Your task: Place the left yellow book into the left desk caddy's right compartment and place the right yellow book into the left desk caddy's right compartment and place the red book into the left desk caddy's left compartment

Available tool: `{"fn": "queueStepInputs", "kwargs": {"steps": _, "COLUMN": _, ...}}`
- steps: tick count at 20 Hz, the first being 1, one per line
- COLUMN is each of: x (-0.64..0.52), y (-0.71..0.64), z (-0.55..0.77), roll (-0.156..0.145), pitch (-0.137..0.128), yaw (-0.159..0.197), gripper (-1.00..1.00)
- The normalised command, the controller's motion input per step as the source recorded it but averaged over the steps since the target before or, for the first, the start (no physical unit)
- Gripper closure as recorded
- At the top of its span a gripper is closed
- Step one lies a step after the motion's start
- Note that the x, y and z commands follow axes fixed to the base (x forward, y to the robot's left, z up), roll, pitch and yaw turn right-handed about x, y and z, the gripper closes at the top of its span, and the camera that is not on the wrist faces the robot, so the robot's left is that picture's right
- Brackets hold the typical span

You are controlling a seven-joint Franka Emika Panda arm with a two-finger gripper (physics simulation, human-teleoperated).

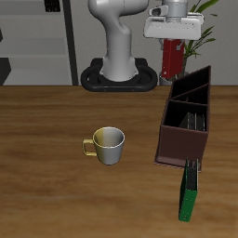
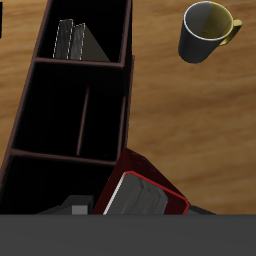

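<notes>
The wooden table (image 1: 56, 186) fills most of the exterior view, and at its back the white Franka arm (image 1: 121, 42) is seen rising from a dark round base. The left desk caddy (image 1: 186, 121), a long dark-brown open-top box with inner partitions, is set on the table at the right of the exterior frame, running from the back toward the front edge. In the wrist view the caddy (image 2: 30, 110) is shown from above: two thin grey books with pale page edges, the left yellow book (image 2: 64, 40) and the right yellow book (image 2: 79, 42), are stood side by side in one end section, and which is which cannot be told. A green book (image 1: 189, 193) is stood upright in front of the caddy's near end, lower right in the exterior view. A grey mug with a yellow handle (image 1: 106, 145) is placed near the middle of the table, well apart from the caddy. The gripper (image 1: 173, 51) is held above the caddy's far end, and the red book (image 1: 174, 61) is clamped upright between its fingers, above the end section opposite the grey books.
</notes>
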Motion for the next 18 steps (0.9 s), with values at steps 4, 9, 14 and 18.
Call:
{"fn": "queueStepInputs", "kwargs": {"steps": 4, "x": -0.10, "y": 0.26, "z": -0.12, "roll": 0.070, "pitch": 0.037, "yaw": 0.024, "gripper": 1.00}}
{"fn": "queueStepInputs", "kwargs": {"steps": 9, "x": -0.07, "y": 0.19, "z": 0.02, "roll": 0.034, "pitch": -0.010, "yaw": 0.017, "gripper": 1.00}}
{"fn": "queueStepInputs", "kwargs": {"steps": 14, "x": 0.04, "y": 0.16, "z": 0.00, "roll": 0.028, "pitch": 0.012, "yaw": 0.013, "gripper": 1.00}}
{"fn": "queueStepInputs", "kwargs": {"steps": 18, "x": -0.04, "y": 0.22, "z": 0.02, "roll": 0.033, "pitch": -0.018, "yaw": 0.031, "gripper": 1.00}}
